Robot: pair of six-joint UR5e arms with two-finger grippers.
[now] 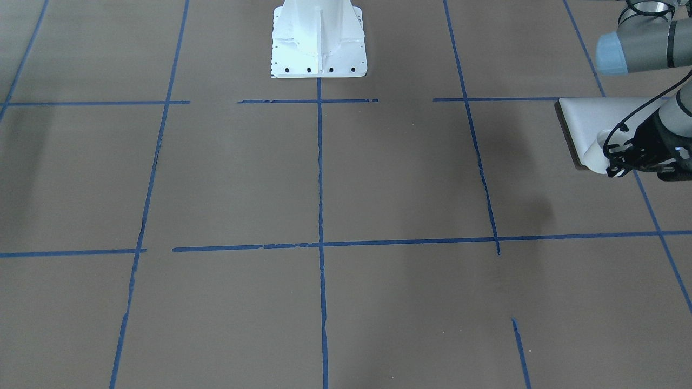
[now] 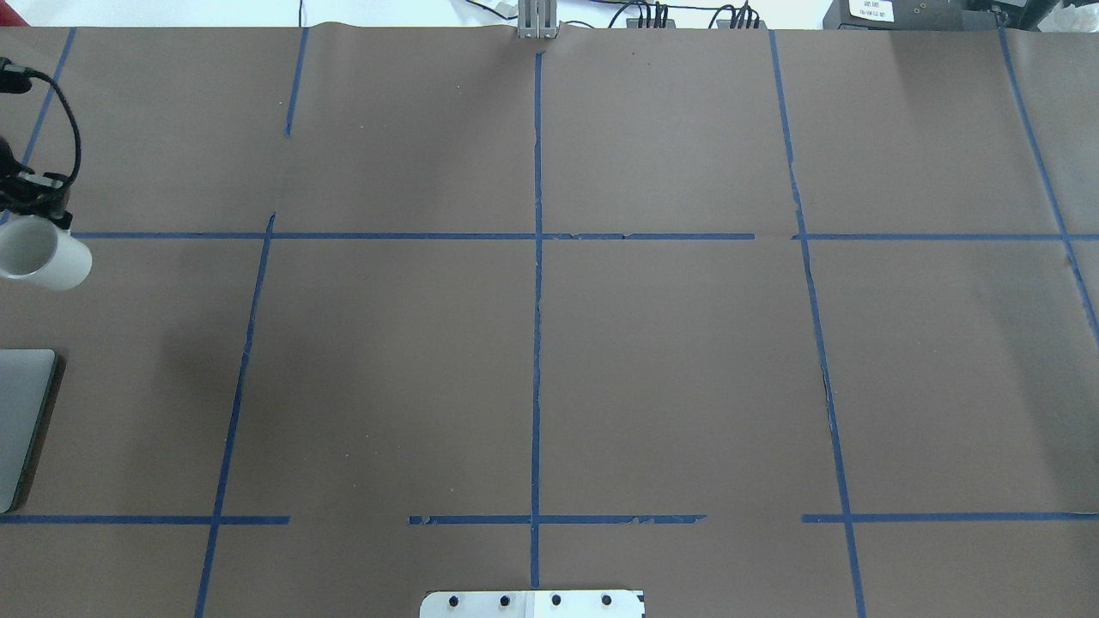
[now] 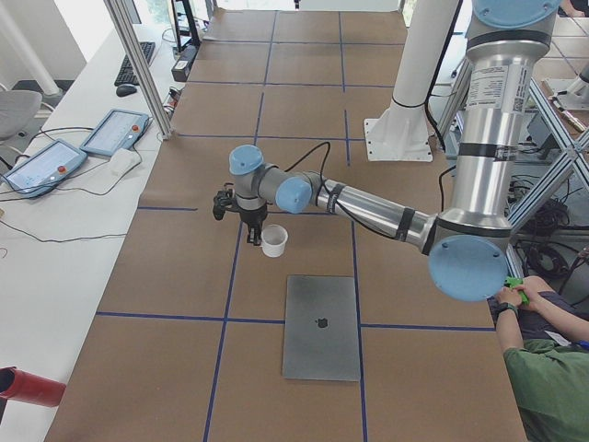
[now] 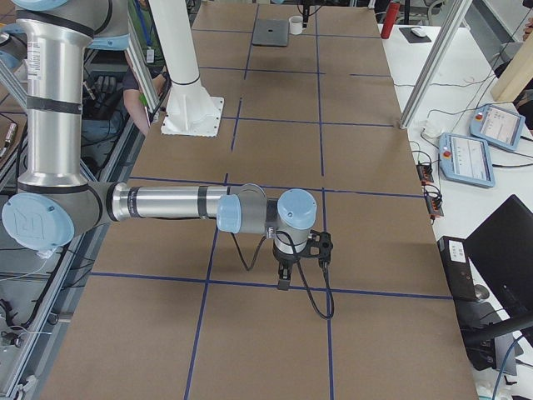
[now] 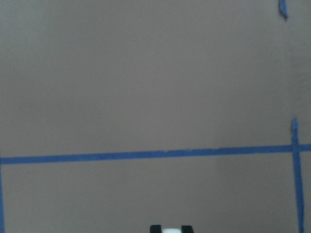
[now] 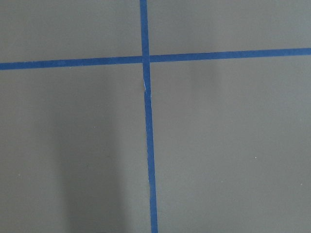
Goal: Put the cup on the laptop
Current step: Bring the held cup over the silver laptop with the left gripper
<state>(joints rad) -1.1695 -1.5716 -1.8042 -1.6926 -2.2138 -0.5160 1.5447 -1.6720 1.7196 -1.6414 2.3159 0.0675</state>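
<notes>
The small white cup (image 3: 273, 240) hangs from my left gripper (image 3: 251, 232), whose fingers are shut on its handle, well above the table. It also shows in the overhead view (image 2: 45, 254) under the gripper (image 2: 39, 215), and in the front view (image 1: 596, 154) beside the gripper (image 1: 613, 161). The left wrist view shows a black fingertip (image 5: 155, 228) beside a bit of white cup (image 5: 170, 230). The silver-grey laptop (image 3: 320, 327) lies closed and flat, apart from the cup and nearer the robot (image 2: 21, 421) (image 1: 589, 121). My right gripper (image 4: 284, 279) hovers far away; I cannot tell if it is open.
Blue tape lines (image 2: 537, 300) grid the brown table. The white robot pedestal (image 1: 319, 48) stands at the table's middle edge. Two teach pendants (image 3: 115, 133) lie on the side bench, behind an aluminium post (image 3: 138, 64). A person (image 3: 543, 378) sits by the robot's side.
</notes>
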